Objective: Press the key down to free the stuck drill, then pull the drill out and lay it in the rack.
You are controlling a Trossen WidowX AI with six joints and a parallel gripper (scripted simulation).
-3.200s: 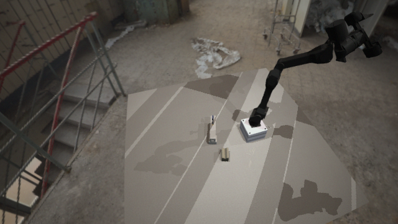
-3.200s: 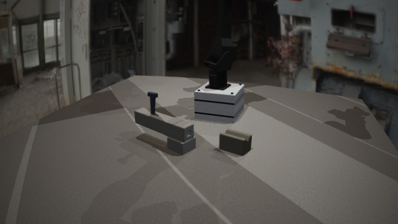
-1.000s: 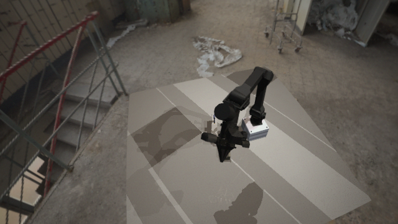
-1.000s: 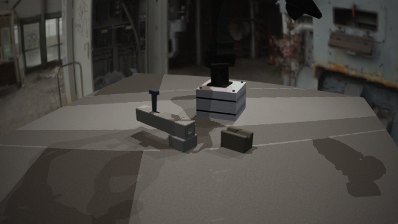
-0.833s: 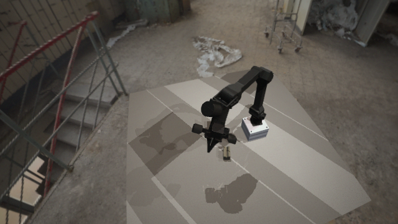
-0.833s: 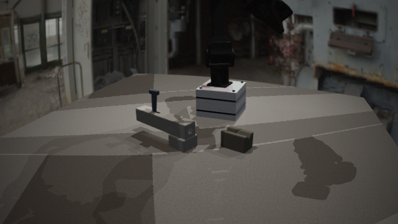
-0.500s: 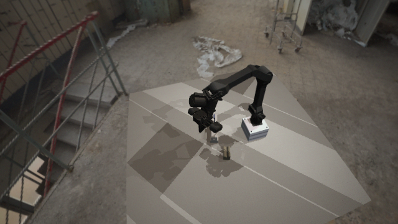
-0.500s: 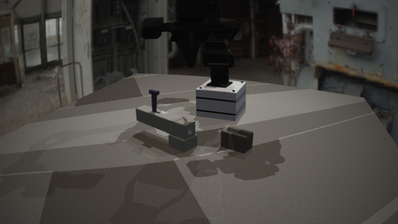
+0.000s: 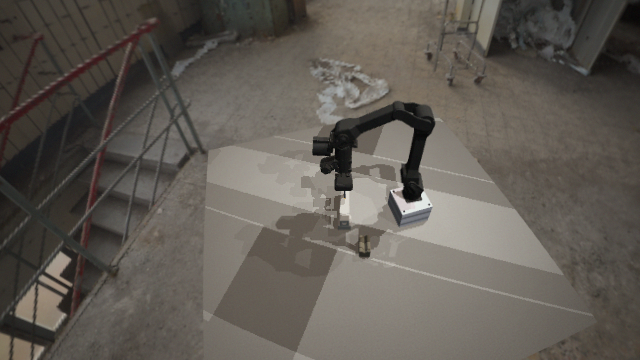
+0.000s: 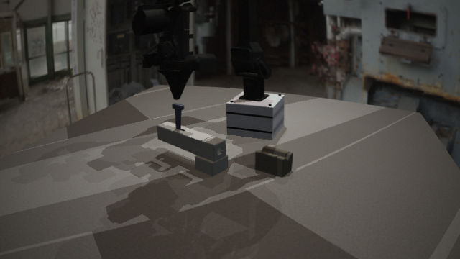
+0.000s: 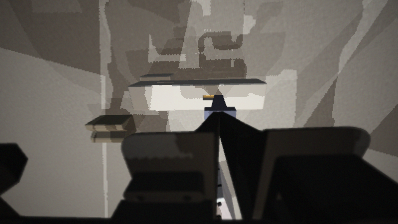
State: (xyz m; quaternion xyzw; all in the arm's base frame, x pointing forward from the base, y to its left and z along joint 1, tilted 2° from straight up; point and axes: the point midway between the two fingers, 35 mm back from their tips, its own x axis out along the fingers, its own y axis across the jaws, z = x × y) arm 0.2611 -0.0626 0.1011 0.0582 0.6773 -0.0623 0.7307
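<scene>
The dark blue T-shaped key (image 9: 344,194) (image 10: 178,117) (image 11: 218,102) stands upright out of the top of a long grey bar (image 9: 344,210) (image 10: 190,139) (image 11: 175,98). My gripper (image 10: 177,98) (image 11: 217,116) is shut and empty, pointing down. Its tips are just above the key's head, with a small gap in the exterior view. A small orange piece (image 11: 208,97) shows beside the key on the bar. The drill cannot be made out clearly; a hole shows in the bar's near end. The rack (image 9: 364,246) (image 10: 273,162) (image 11: 111,122), a small olive grooved block, is apart from the bar.
The bar rests on a grey foot block (image 9: 344,225) (image 10: 211,165) under its near end. The white box (image 9: 410,212) (image 10: 251,120) under the arm's base stands behind the rack in the exterior view. The arm's shadow falls over the bar's surroundings.
</scene>
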